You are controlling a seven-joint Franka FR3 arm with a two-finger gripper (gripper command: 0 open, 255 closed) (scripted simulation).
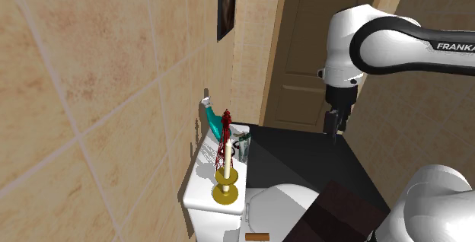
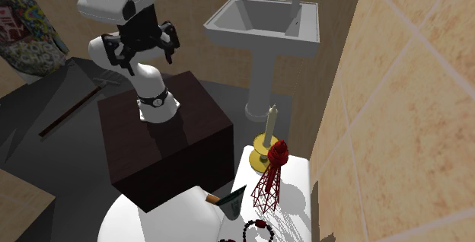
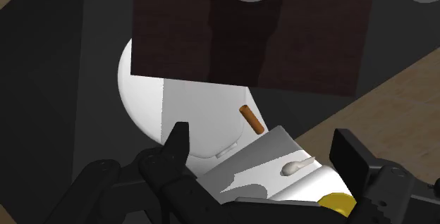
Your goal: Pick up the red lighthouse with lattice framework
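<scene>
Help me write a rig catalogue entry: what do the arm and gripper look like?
The arm has glossy white, rounded links with dark joints, and white FRANKA lettering on a dark band. The gripper is all black, with two blocky fingers.

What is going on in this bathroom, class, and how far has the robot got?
A white Franka arm is set to pick up the red lattice lighthouse. The lighthouse stands upright on the toilet tank lid, next to a candle in a gold holder. The gripper hangs open and empty, well apart from the lighthouse and to the shoulder view's right of it. Nothing is grasped yet.
</scene>
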